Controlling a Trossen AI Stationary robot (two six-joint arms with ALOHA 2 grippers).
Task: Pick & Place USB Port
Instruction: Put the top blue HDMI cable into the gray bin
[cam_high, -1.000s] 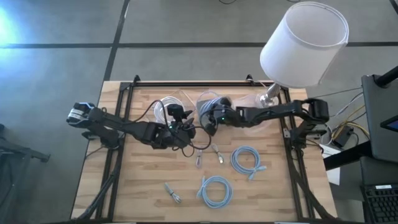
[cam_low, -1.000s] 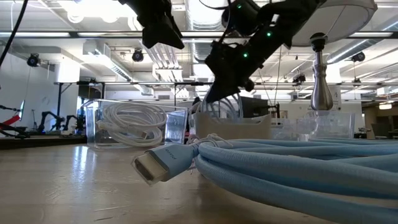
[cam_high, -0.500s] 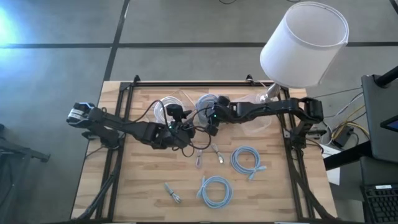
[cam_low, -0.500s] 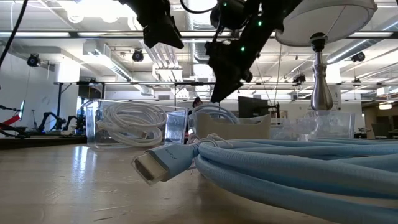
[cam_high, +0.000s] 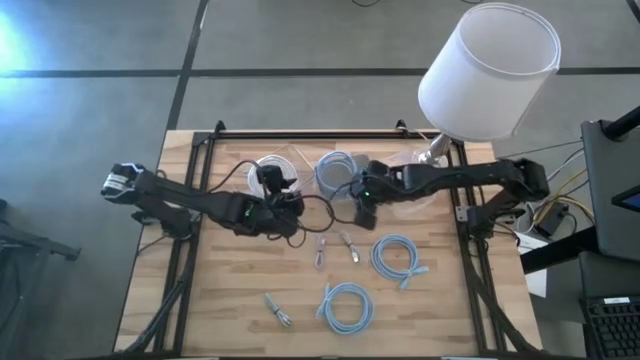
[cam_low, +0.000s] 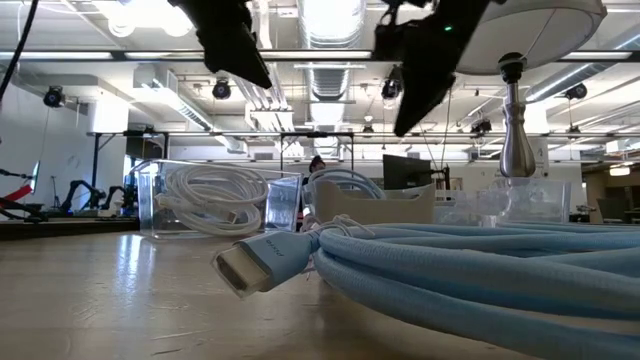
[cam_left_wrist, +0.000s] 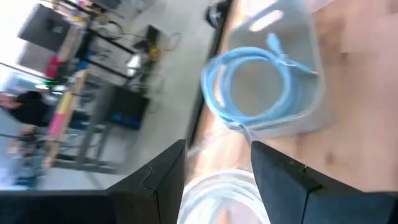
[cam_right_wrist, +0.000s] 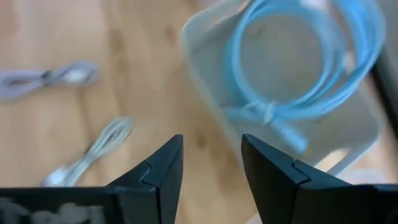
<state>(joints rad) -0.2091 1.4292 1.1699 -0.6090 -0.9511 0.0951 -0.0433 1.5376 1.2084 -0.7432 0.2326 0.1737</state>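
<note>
A pale wooden table (cam_high: 230, 310) with a black frame carries everything, and a large white drum lampshade (cam_high: 488, 70) on a silver lamp stands at its far right corner. The two dark arms reach in from either side. The left gripper (cam_high: 287, 203) hangs over the clear plastic bin of white cable (cam_high: 268, 172), its jaws apart and empty in its wrist view. The right gripper (cam_high: 364, 214) is just beside the clear plastic bin holding a coiled light blue cable (cam_high: 337, 170), on the near side of it, jaws parted with nothing between them. That blue coil lies inside its bin (cam_right_wrist: 298, 68). Nearer the front lie two more light blue cable coils (cam_high: 398, 256) (cam_high: 346, 305). Between them and the bins lie small grey bundled USB cables (cam_high: 322, 252) (cam_high: 351, 245), another (cam_high: 279, 312) near the front edge
</note>
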